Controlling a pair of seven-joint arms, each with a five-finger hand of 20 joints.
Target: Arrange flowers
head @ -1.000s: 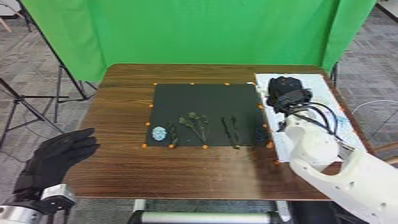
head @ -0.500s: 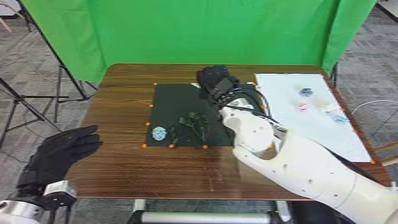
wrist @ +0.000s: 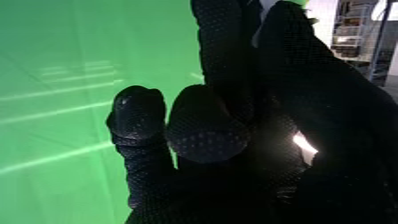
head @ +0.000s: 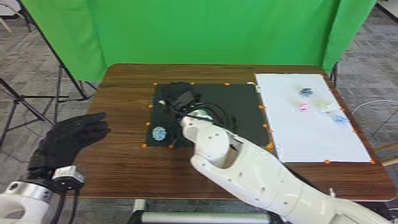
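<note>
Snags worry me: the right robot hand [head: 180,94], over the black mat [head: 244,97]'s left side, looks curled round a pale flower [head: 163,102]; petals clinging at release could drop it crooked. The blue flower [head: 159,133] lies by the mat's near left corner.

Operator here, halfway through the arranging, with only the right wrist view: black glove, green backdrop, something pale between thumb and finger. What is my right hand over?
Observer: The head view puts the right hand over the black mat, towards its far left corner.
Operator: Is any flower already down on that mat?
Observer: Yes, a light blue flower lies by its near left corner.
Operator: And what lies to the right of the mat?
Observer: A white sheet, with a pink flower among the blooms on it.
</note>
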